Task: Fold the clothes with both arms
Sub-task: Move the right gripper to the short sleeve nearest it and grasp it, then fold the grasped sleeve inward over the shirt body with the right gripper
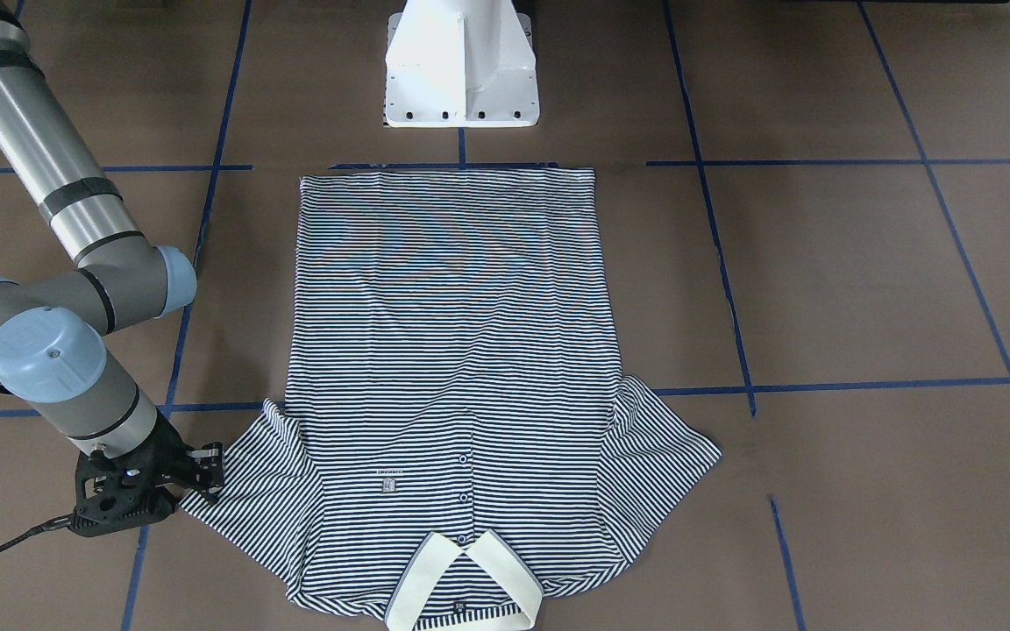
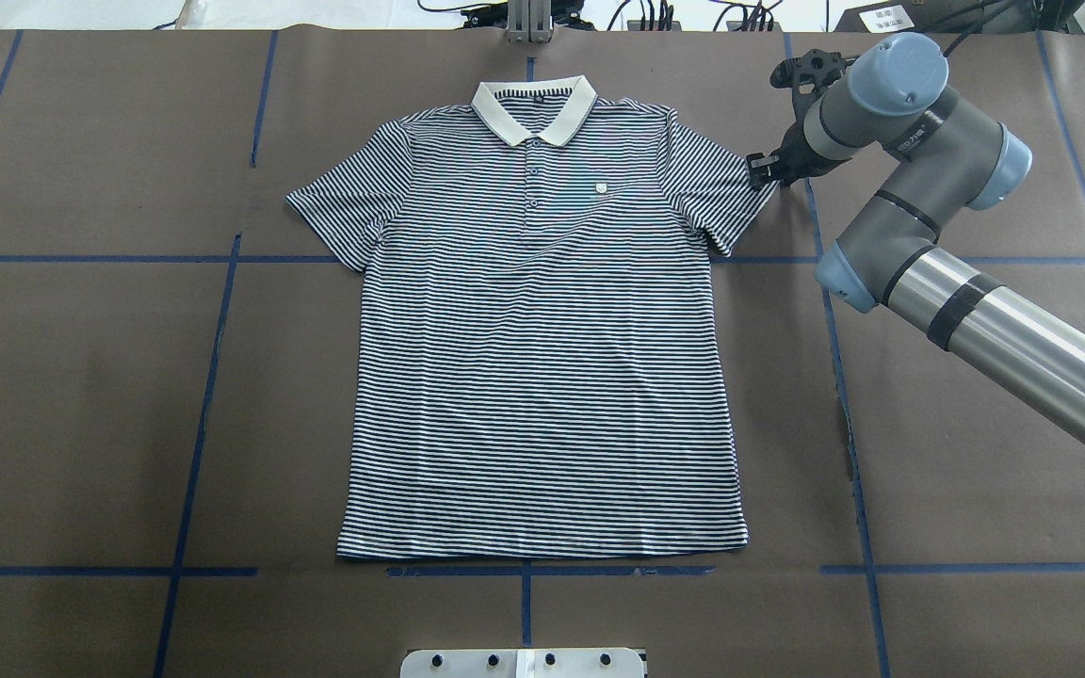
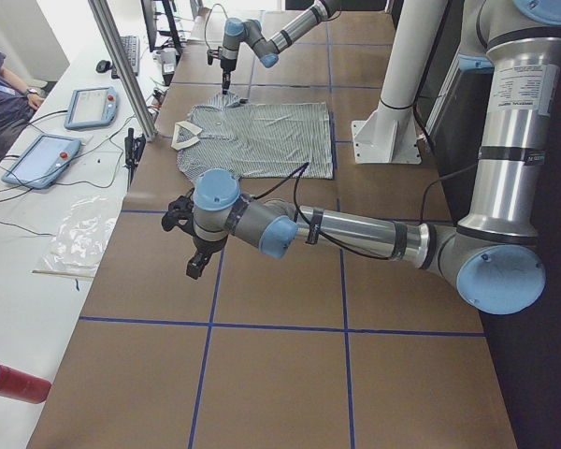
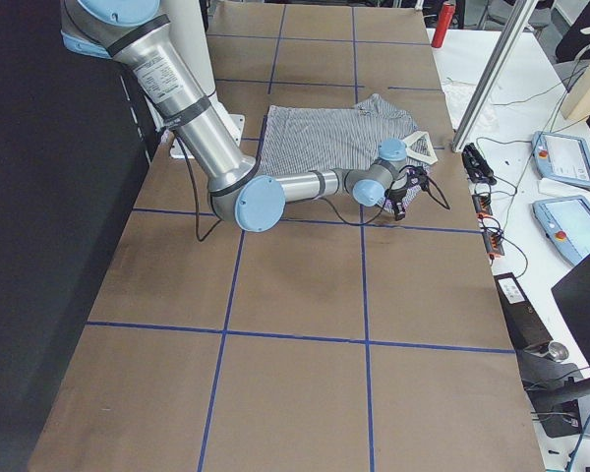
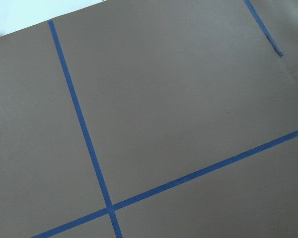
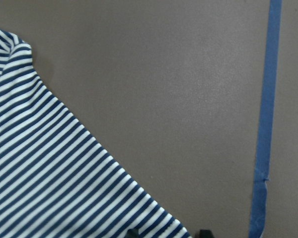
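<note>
Striped polo shirt (image 2: 542, 358) spread flat, front up, at the centre of the brown table (image 2: 81, 377), its cream collar (image 2: 533, 108) at the far edge and its hem nearest the white pedestal base (image 1: 461, 66). The right gripper (image 1: 209, 476) is low at the outer corner of the sleeve (image 2: 721, 193) on the robot's right; its jaws stand apart with the sleeve corner between them, not clamped. The left gripper (image 3: 194, 262) hangs over bare table well to the left of the shirt; it is wide open.
</note>
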You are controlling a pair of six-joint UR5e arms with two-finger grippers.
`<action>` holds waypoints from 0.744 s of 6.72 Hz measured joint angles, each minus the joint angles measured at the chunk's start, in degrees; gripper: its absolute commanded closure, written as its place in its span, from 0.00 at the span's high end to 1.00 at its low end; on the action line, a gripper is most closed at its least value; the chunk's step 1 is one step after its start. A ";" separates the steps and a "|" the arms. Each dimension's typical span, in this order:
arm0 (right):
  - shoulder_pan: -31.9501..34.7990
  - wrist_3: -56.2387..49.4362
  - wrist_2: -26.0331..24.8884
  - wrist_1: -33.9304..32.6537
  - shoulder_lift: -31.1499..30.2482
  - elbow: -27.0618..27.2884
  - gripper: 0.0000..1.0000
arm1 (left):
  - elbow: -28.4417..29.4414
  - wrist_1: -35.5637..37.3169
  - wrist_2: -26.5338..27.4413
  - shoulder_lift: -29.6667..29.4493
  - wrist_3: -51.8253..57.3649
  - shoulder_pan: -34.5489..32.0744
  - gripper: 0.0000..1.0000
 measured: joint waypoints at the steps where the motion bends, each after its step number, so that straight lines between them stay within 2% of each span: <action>1: -0.03 -0.13 0.01 -0.36 0.17 0.05 0.00 | 0.00 0.01 0.00 -0.04 0.00 0.00 1.00; 5: 0.12 0.32 0.84 -0.49 1.42 1.75 0.00 | 0.20 0.02 0.00 -0.13 0.00 0.00 1.00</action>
